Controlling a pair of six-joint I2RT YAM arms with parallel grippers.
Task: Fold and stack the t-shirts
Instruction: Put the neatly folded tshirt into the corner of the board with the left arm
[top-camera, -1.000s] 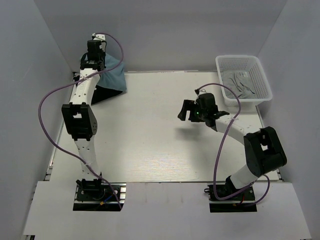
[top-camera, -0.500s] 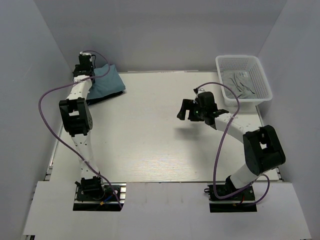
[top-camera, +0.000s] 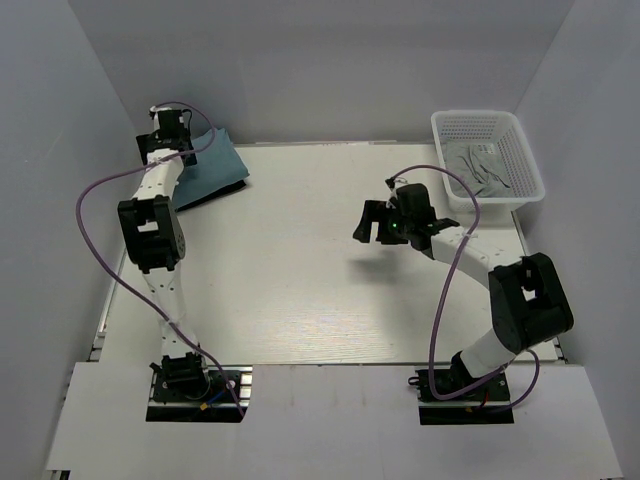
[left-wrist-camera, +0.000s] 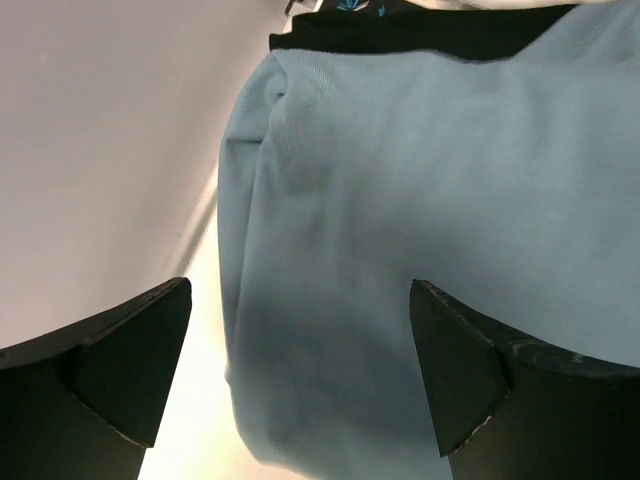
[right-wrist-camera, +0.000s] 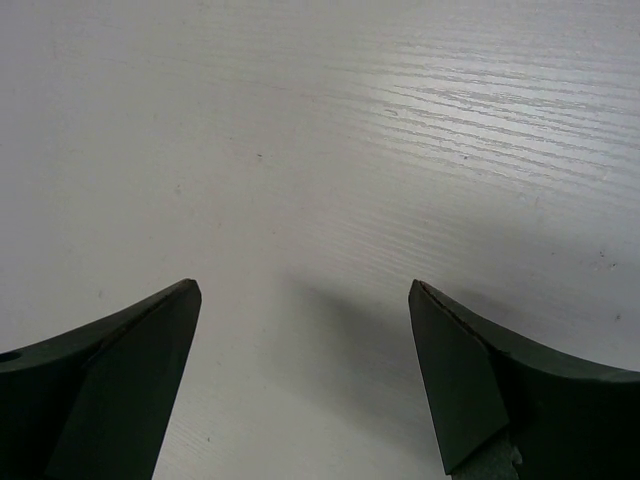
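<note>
Hiding nearly all of the black t-shirt (left-wrist-camera: 430, 30) beneath the teal-blue t-shirt (left-wrist-camera: 400, 250), leaving only a dark band along the top of the left wrist view. Cutting off a tiny blue-green mark (left-wrist-camera: 358, 6) on that band at the frame's upper edge. Cropping the fingers of the left gripper (left-wrist-camera: 300, 375) and the right gripper (right-wrist-camera: 300, 375) at the bottom of their wrist views, showing only dark wedge-shaped tips. Blending the left fingers into the arm and the wall corner when seen from above. Showing crumpled grey cloth (top-camera: 480, 165) in the white mesh basket (top-camera: 487, 114) at the far right, its kind impossible to tell.

Lying stacked at the far left corner of the white table (top-camera: 300, 290), teal over black, directly ahead of and below the left gripper. Filling most of the space between those two fingertips with teal cloth. Standing wide apart there and clamping nothing; contact with the cloth impossible to judge. Hovering over bare tabletop right of centre, well apart from both shirts, near the basket: right fingers also spread wide and carrying nothing.

Appearing as a soft, plain, dusty teal-blue pad, folded roughly rectangular, with a rounded fold along its left side and shallow creases running beside it. Peeking out from above as a thin dark edge under the teal's near side.
</note>
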